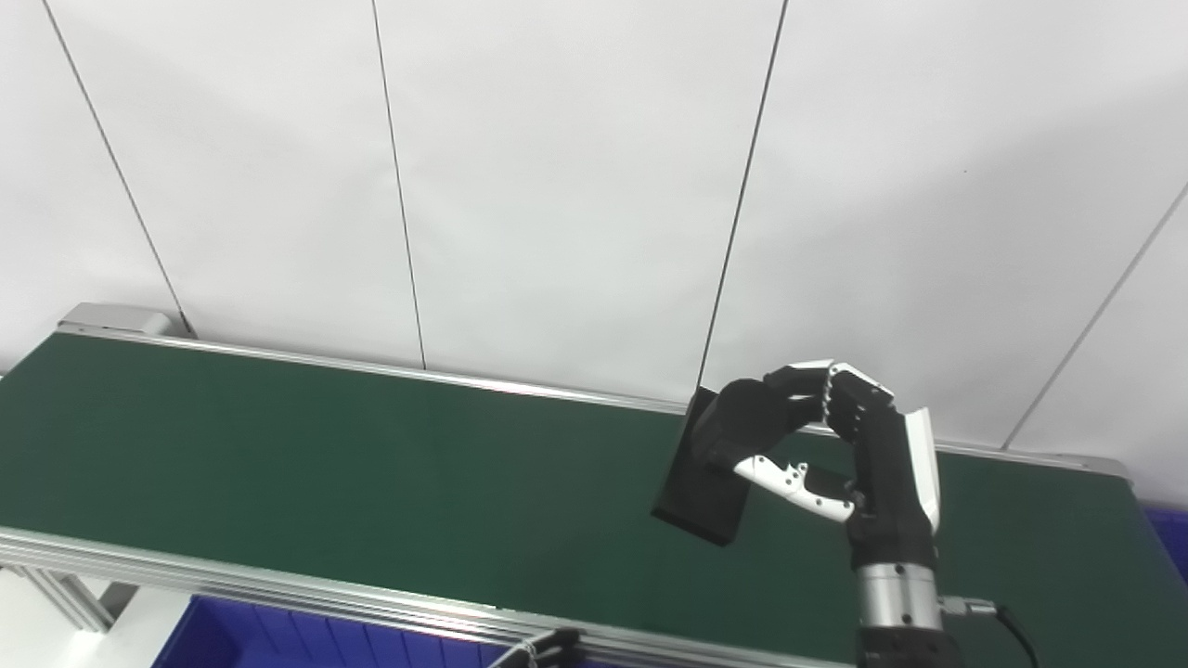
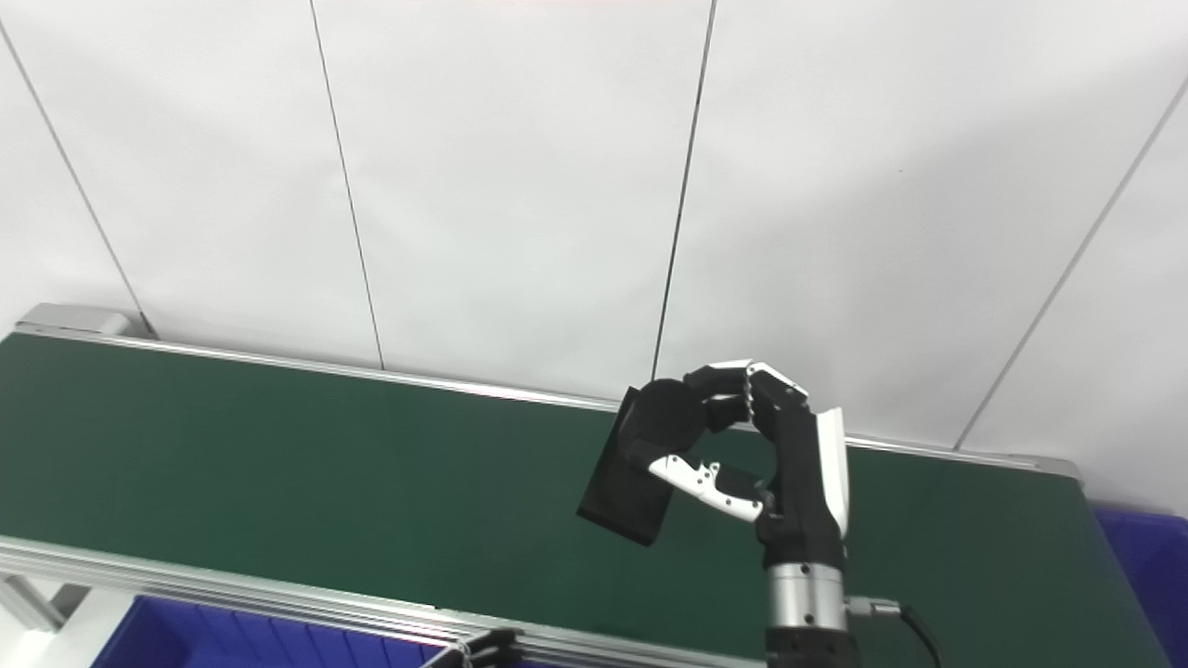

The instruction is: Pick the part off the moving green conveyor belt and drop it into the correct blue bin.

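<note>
- The green conveyor belt [image 1: 371, 464] runs from the left edge to the right, framed by aluminium rails.
- One blue bin [image 1: 278, 640] sits under the belt's near left edge; another blue bin [image 2: 1146, 557] shows past the right end, more fully in the right eye view.
- The right hand [image 1: 817, 445] is clenched around the part [image 1: 701, 496], a flat black slab lifted and tilted over the belt's right half.
- The pick looks done; next comes carrying to the right bin and releasing.
- Only the left hand's fingertips are in view, at the bottom edge.

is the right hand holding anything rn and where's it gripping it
Yes: the right hand holds a flat black part by its upper end, fingers and thumb clamped on it, above the green belt.
</note>
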Controlling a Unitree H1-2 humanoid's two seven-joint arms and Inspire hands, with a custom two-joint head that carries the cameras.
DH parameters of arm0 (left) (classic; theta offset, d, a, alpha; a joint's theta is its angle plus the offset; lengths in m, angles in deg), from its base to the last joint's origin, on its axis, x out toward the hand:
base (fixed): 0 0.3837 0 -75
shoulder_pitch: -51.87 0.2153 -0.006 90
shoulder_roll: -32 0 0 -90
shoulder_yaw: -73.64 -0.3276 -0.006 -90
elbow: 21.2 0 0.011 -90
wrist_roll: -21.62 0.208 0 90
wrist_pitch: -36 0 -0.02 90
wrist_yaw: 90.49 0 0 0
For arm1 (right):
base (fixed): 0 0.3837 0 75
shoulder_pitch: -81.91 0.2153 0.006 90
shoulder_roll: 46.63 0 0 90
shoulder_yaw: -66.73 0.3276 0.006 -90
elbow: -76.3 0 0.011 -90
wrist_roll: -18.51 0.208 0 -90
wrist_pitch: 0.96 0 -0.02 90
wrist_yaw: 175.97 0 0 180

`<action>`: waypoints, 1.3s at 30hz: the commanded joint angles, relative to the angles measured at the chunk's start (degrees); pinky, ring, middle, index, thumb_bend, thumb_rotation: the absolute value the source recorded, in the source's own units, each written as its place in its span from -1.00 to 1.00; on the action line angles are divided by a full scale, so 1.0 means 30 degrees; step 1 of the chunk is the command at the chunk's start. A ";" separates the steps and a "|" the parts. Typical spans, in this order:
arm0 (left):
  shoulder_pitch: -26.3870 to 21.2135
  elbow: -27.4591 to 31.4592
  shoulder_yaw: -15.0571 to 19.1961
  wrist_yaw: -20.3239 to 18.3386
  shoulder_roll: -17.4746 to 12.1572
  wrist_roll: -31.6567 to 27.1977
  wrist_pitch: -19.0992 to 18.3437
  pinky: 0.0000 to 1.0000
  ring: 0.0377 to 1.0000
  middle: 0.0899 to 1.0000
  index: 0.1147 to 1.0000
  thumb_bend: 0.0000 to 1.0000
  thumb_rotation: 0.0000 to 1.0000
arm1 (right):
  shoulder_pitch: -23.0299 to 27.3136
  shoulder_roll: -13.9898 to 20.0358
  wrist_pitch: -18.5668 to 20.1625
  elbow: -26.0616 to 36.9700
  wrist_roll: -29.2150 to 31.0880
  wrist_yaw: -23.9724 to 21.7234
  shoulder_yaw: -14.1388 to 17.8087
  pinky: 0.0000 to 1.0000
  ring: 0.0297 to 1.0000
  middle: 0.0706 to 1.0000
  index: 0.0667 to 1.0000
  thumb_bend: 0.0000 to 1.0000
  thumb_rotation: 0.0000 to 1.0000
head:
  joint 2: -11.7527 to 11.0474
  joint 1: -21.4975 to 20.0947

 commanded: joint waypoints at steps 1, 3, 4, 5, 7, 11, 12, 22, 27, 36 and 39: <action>-0.0022 0.0548 0.0239 -0.0397 -0.0069 -0.0306 0.0719 0.40 0.50 0.52 0.56 0.38 0.50 | 0.0207 -0.0254 0.0147 0.1146 0.0024 -0.0043 -0.0038 -0.12 -0.10 -0.07 -0.13 0.04 -1.00 | 0.0060 -0.0031; -0.0021 0.0677 0.0489 -0.0674 -0.0109 -0.0408 0.0717 0.41 0.50 0.52 0.56 0.41 0.49 | -0.0074 -0.0299 0.0258 0.1584 -0.0207 -0.0044 -0.0109 -0.12 -0.11 -0.07 -0.13 0.04 -1.00 | 0.0362 -0.0251; -0.0035 0.0744 0.0608 -0.0817 -0.0144 -0.0458 0.0716 0.40 0.49 0.51 0.56 0.43 0.50 | -0.0205 -0.0335 0.0325 0.1791 -0.0310 -0.0057 -0.0147 -0.13 -0.11 -0.07 -0.13 0.04 -1.00 | 0.0691 -0.0459; -0.0066 0.0786 0.0753 -0.1015 -0.0180 -0.0544 0.0716 0.40 0.49 0.51 0.56 0.43 0.50 | -0.0448 -0.0349 0.0372 0.2073 -0.0444 -0.0096 -0.0217 -0.13 -0.11 -0.07 -0.12 0.04 -1.00 | 0.0843 -0.0552; -0.0112 0.0888 0.1038 -0.1423 -0.0236 -0.0743 0.0715 0.40 0.48 0.51 0.55 0.45 0.50 | -0.0791 -0.0403 0.0430 0.2455 -0.0610 -0.0174 -0.0339 -0.12 -0.11 -0.08 -0.12 0.04 -1.00 | 0.1302 -0.0855; -0.0238 0.1173 0.1485 -0.2146 -0.0368 -0.0968 0.0714 0.40 0.48 0.49 0.54 0.45 0.50 | -0.1669 -0.0410 0.0376 0.3268 -0.0644 -0.0348 -0.0575 -0.12 -0.12 -0.08 -0.11 0.04 -1.00 | 0.1969 -0.1251; -0.0252 0.1266 0.1574 -0.2252 -0.0381 -0.1012 0.0716 0.40 0.47 0.48 0.54 0.45 0.50 | -0.1904 -0.0418 0.0315 0.3459 -0.0717 -0.0365 -0.0624 -0.12 -0.12 -0.08 -0.10 0.04 -1.00 | 0.2083 -0.1304; -0.0165 0.2327 0.1988 -0.2501 -0.0502 -0.1167 0.0710 0.35 0.44 0.46 0.54 0.42 0.48 | -0.3901 -0.0724 0.0818 0.5417 -0.1000 -0.0728 -0.0834 -0.17 -0.14 -0.08 -0.09 0.04 -1.00 | 0.3373 -0.1599; -0.0110 0.2658 0.2013 -0.2780 -0.0667 -0.1455 0.0690 0.36 0.44 0.46 0.54 0.43 0.47 | -0.5143 -0.0843 0.0838 0.6108 -0.1324 -0.0902 -0.1134 -0.18 -0.15 -0.08 -0.08 0.04 -1.00 | 0.3733 -0.1652; 0.0162 0.3191 0.2019 -0.2768 -0.0868 -0.1532 0.0714 0.34 0.43 0.46 0.53 0.45 0.46 | -0.7504 -0.0718 0.0293 0.6283 -0.1815 -0.0746 -0.1694 -0.20 -0.15 -0.08 -0.08 0.04 -1.00 | 0.4088 -0.1826; 0.0289 0.3330 0.1998 -0.2719 -0.0872 -0.1578 0.0703 0.34 0.43 0.45 0.53 0.45 0.44 | -0.8344 -0.0764 0.0160 0.6230 -0.1693 -0.0631 -0.1730 -0.18 -0.14 -0.07 -0.09 0.04 -1.00 | 0.4192 -0.1840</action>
